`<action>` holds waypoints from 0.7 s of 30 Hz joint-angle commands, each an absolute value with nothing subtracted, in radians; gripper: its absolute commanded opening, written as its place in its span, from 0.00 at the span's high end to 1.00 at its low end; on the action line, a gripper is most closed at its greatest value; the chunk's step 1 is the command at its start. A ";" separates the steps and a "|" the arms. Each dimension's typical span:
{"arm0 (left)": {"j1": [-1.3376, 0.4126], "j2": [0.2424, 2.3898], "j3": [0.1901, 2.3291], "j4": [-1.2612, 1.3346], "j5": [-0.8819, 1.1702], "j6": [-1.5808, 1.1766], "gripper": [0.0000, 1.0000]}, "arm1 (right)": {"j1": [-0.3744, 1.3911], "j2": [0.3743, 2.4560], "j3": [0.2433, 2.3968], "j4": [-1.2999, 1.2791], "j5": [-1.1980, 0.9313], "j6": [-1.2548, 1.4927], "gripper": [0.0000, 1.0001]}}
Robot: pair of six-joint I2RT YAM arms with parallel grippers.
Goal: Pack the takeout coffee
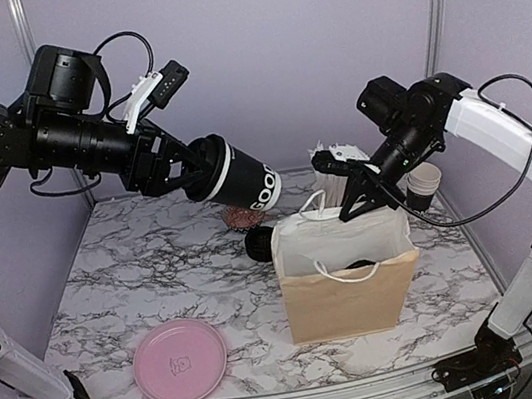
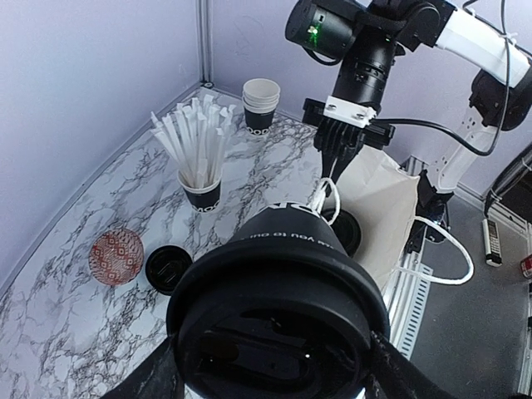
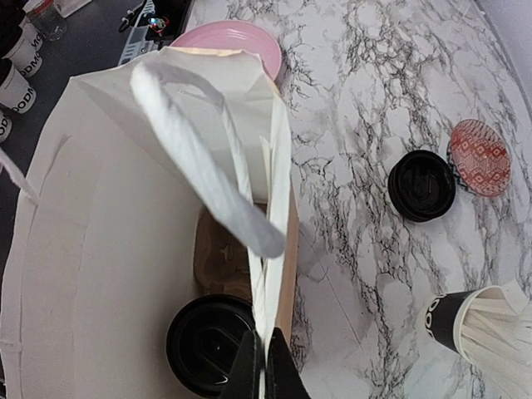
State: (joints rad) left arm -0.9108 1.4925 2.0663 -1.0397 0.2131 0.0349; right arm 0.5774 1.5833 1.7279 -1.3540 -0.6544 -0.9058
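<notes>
The left claw (image 1: 189,174), in the upper left of the overhead view, is closed around the lid end of a lidded black coffee cup (image 1: 242,178). It holds the cup tilted in the air above the marble desk (image 1: 137,281), with the white-lettered base pointing down and right toward the paper bag (image 1: 347,298). From the left wrist, the cup's round lid (image 2: 278,332) fills the bottom of the frame.

At centre right, the right claw (image 1: 356,203) is pressed together, pinching the bag's upper rim. Its wrist view shows the fingertips (image 3: 268,370) tight on the paper wall at the bottom edge. Inside the bag a second lidded cup (image 3: 209,341) sits beside a brown pulp carrier (image 3: 220,249).

On the desk behind the bag, a loose black lid (image 3: 422,184) lies just beside a red patterned disc (image 3: 480,156). A black cup of white straws (image 2: 199,158) and a stack of empty cups (image 2: 260,104) stand toward the back. A pink plate (image 1: 180,362) lies at lower left.
</notes>
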 commanded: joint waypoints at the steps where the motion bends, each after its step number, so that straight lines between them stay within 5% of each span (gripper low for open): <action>1: -0.985 1.515 2.099 -1.006 0.254 0.058 0.38 | 0.583 1.547 1.727 -1.344 -0.621 -0.885 1.00; 21: -1.125 1.743 2.197 -1.021 0.142 0.138 0.39 | 0.584 1.536 1.715 -1.337 -0.708 -0.829 0.98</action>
